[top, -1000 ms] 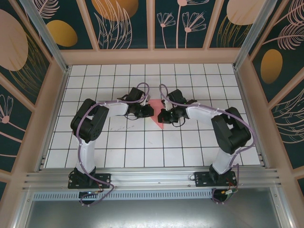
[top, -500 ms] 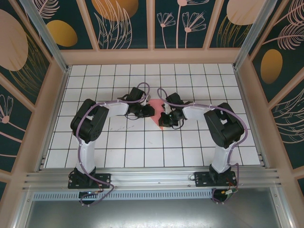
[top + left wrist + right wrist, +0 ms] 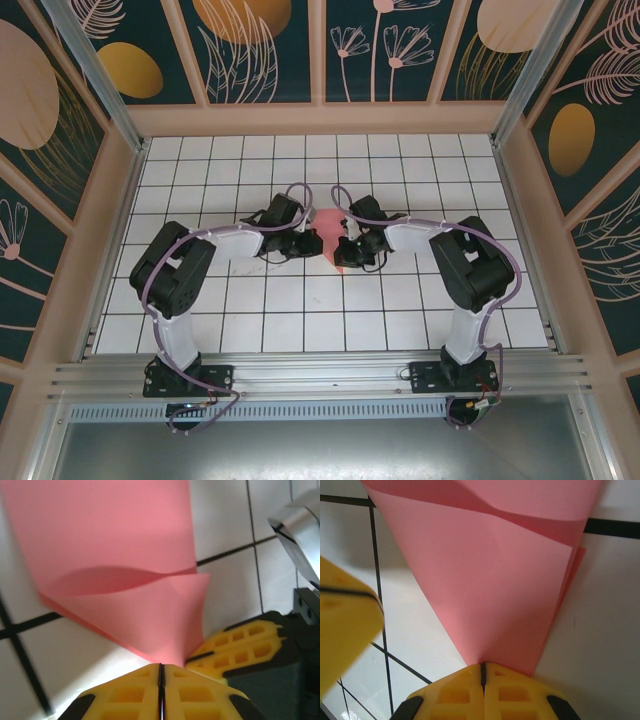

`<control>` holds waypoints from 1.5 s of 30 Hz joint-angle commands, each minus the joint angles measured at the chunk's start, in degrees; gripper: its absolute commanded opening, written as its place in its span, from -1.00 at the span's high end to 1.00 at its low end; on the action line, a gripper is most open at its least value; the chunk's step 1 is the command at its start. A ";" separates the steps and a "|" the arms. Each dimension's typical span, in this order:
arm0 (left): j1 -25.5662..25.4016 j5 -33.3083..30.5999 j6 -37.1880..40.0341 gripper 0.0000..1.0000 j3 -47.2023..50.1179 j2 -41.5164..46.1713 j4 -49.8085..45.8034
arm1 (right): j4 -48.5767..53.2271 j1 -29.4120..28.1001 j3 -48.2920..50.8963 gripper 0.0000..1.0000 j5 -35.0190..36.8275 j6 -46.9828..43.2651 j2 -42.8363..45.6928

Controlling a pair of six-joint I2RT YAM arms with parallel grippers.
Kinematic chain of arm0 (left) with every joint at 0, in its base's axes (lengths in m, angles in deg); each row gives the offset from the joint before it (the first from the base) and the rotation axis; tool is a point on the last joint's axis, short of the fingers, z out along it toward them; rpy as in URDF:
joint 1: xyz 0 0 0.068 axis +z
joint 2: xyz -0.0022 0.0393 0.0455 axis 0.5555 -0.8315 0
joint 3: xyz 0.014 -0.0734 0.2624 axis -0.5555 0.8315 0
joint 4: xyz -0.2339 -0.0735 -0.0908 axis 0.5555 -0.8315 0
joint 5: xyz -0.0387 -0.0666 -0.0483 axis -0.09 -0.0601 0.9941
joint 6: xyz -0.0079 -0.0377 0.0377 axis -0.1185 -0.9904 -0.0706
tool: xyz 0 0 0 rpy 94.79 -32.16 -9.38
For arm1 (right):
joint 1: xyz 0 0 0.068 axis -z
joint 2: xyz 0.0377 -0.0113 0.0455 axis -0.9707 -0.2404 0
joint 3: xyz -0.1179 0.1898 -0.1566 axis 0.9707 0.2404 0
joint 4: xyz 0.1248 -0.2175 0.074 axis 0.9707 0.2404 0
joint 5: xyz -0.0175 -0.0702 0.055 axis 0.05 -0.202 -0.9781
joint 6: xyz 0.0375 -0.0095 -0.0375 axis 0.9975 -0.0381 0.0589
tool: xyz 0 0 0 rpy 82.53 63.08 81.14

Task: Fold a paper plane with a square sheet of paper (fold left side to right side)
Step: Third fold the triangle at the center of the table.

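Coral square sheet of paper bows upward because my right gripper pinches a corner (jaws clamped tight), holding it raised for the fold.

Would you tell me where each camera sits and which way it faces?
Top external: above, behind the bases, facing down at the table; both arms, left end effector and right end effector at the paper sheet.
Left wrist: faces along its nearly shut, empty fingers above the paper sheet.
Right wrist: likewise, own shut fingers pinching the paper sheet.
Shared: the paper sheet.
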 commanded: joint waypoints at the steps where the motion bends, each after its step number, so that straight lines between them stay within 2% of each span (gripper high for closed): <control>1: -0.69 3.70 -1.30 0.78 -0.65 -1.05 5.59 | 5.63 0.39 2.11 1.00 5.49 -0.44 -2.18; 16: -0.79 4.19 -2.39 0.82 -1.49 -5.52 7.26 | 6.11 -0.07 1.77 1.00 5.45 -0.81 -2.75; 23: -0.87 2.54 -1.76 0.81 -1.84 -6.74 5.71 | 6.88 -0.16 1.48 1.00 6.13 -1.24 -3.10; 37: -0.84 -10.43 0.97 0.82 -3.07 -7.02 -2.41 | 9.58 -0.16 1.06 1.00 8.75 -2.39 -3.50; 45: 0.59 -12.98 1.58 0.80 -3.73 -6.29 -3.66 | 9.91 -0.16 1.42 1.00 8.83 -2.82 -3.30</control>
